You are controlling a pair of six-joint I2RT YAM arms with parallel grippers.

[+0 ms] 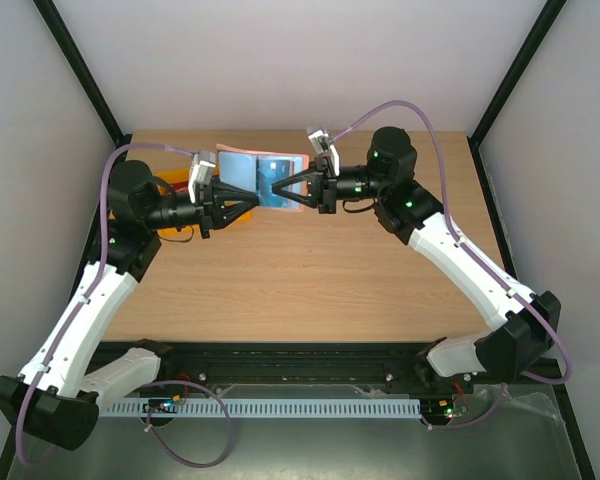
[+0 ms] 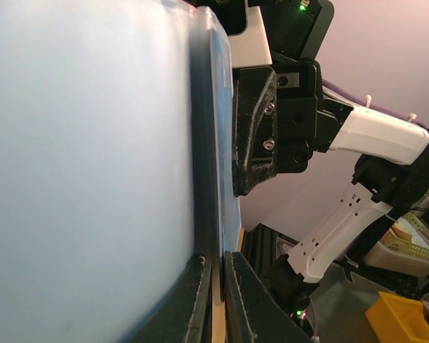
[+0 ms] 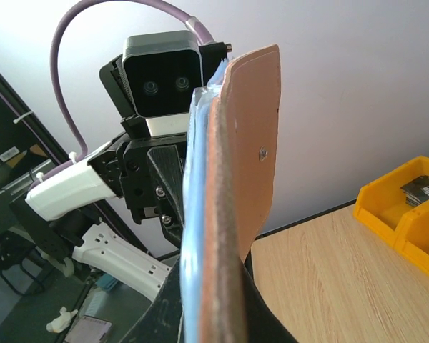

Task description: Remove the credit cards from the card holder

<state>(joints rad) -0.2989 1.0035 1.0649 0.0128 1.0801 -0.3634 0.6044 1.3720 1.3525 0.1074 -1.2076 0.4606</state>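
The card holder (image 1: 238,165) is held up in the air over the back of the table, pale blue face toward the top camera, pinkish-brown rim (image 1: 292,160) on its right. My right gripper (image 1: 286,188) is shut on its right edge; in the right wrist view the tan holder (image 3: 252,136) stands edge-on between the fingers. A dark blue credit card (image 1: 272,185) lies against the holder's face. From the left, my left gripper (image 1: 256,197) meets it. Its fingers (image 2: 200,286) stand almost together with the card's thin edge (image 2: 220,179) between them. Any other cards are hidden.
A yellow compartment tray (image 3: 407,207) sits on the wooden table (image 1: 310,280) at the back left, partly behind my left arm (image 1: 175,185). Black frame posts (image 1: 90,80) rise at the table's back corners.
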